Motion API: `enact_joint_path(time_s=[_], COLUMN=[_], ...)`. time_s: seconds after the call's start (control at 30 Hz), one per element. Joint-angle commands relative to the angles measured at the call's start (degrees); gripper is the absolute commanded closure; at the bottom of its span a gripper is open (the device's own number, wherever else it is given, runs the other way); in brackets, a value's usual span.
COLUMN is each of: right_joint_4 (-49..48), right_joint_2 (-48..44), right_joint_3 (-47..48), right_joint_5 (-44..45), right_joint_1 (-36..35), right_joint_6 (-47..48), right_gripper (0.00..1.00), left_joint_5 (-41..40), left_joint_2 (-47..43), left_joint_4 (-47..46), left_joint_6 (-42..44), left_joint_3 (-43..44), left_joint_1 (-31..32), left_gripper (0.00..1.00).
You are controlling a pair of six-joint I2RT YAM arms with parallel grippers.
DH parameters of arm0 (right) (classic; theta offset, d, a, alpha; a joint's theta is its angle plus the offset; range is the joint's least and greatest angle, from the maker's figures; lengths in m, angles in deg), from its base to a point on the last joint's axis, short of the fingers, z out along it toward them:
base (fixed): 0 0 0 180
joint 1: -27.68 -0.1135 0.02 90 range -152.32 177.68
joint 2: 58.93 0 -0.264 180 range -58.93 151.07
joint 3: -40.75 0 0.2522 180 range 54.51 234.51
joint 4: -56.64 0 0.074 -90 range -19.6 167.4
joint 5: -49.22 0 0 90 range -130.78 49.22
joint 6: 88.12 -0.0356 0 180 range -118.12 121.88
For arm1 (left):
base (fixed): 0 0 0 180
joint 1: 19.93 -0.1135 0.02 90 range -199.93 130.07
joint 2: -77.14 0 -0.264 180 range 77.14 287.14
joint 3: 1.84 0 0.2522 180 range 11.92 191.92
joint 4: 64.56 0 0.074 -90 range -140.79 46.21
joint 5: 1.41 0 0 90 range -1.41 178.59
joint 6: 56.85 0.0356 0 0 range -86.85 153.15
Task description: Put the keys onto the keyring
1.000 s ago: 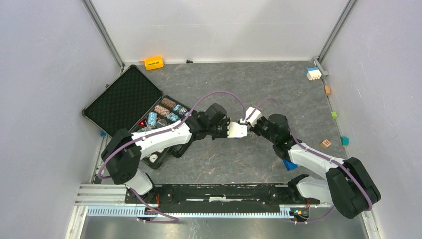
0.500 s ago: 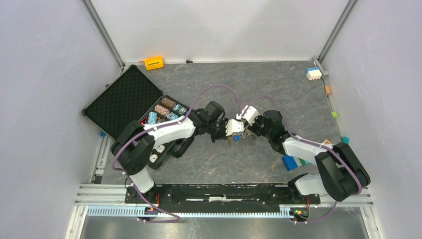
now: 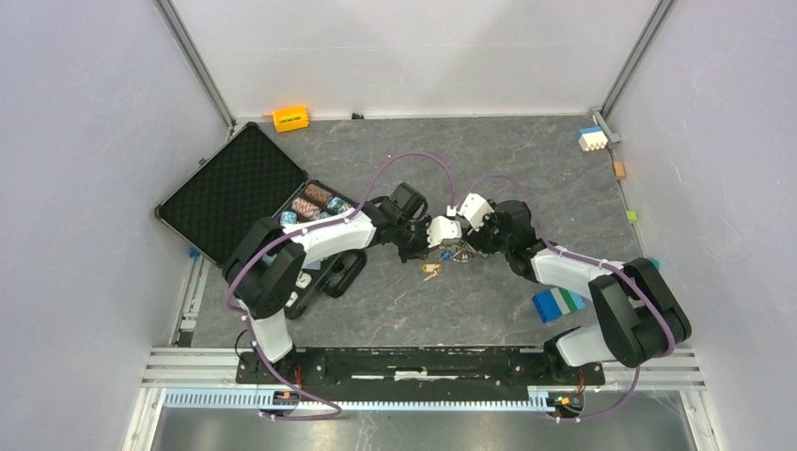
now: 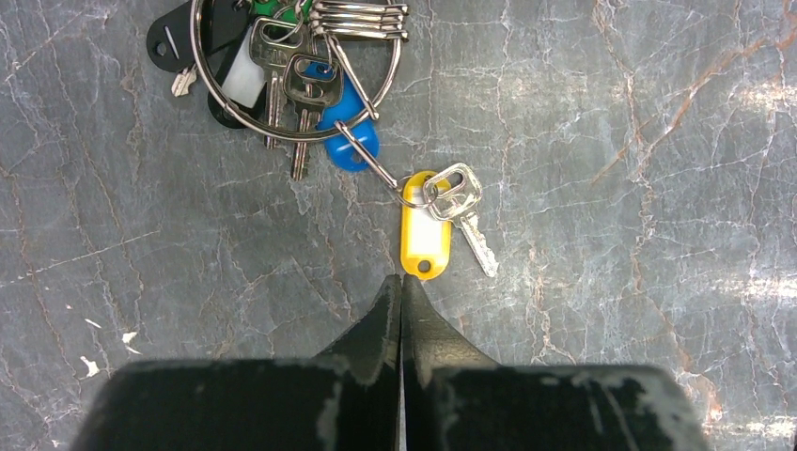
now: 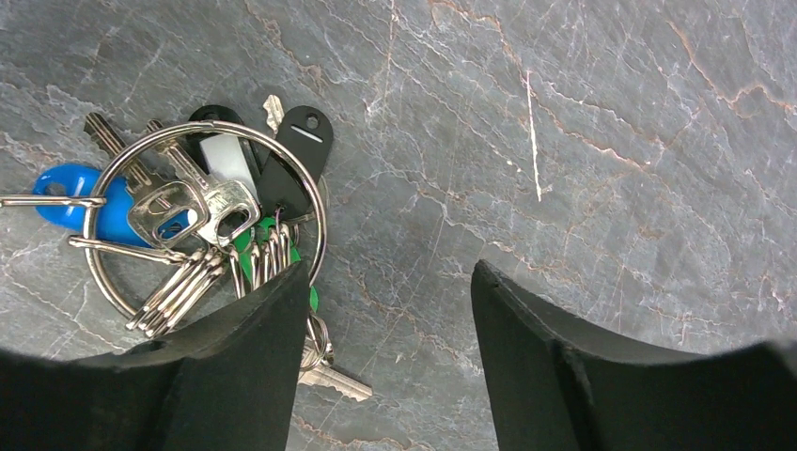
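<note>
- Several keys (image 4: 305, 85) lie bunched on the keyring (image 4: 205, 89) on the counter (image 4: 611, 141), a yellow-tagged one (image 4: 420, 235) trailing.
- Left tool (image 4: 401, 293) closed, empty, near the yellow tag.
- Right tool (image 5: 387, 277) open, empty, one finger over the bunch.

Top view: fixed, high behind my bases, looking down, far. Wrist views: close above my left gripper (image 4: 401, 282) and right gripper (image 5: 390, 277), facing the grey marbled tabletop (image 4: 611, 141). Both share the bunch of small silver keys on a large steel ring (image 4: 296, 80) just ahead.

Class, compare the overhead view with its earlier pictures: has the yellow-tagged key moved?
Yes. Half a second ago it hung higher in the view; now the yellow-tagged key lies on the table, slightly nearer the black base rail.
</note>
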Motion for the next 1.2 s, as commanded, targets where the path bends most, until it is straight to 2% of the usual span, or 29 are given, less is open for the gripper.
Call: enact_joint_path(time_s=[0.0, 0.23, 0.33, 0.7, 0.87, 1.17], right_joint_4=[-1.7, 0.9, 2.4, 10.4, 13.8, 20.9], right_joint_2=[-3.7, -8.6, -11.3, -19.7, -23.2, -28.4], right_joint_3=[0.8, 0.3, -0.1, -2.2, -1.0, 0.0], right_joint_5=[-14.6, -22.9, -24.0, -24.2, -21.5, -21.2], right_joint_1=[-2.0, 2.7, 4.4, 10.1, 11.9, 12.2], right_joint_6=[8.3, 6.5, 6.3, 8.0, 6.5, 4.5], right_gripper=[0.27, 0.15, 0.14, 0.13, 0.13, 0.13], left_joint_5=[-6.0, -1.9, -1.6, 1.5, -2.8, -5.4], left_joint_2=[1.4, 2.3, 3.9, 4.8, 5.3, 8.5], left_joint_4=[-1.2, -0.3, 0.4, 1.2, 0.0, 0.9], left_joint_6=[-14.6, -15.2, -16.2, -16.0, -14.2, -11.0], left_joint_3=[1.4, 1.1, 2.4, 2.9, 2.8, 5.7], left_joint_1=[-7.3, -7.2, -6.9, -4.3, -0.5, 4.9], left_gripper=[0.92, 0.43, 0.30, 0.21, 0.18, 0.21])
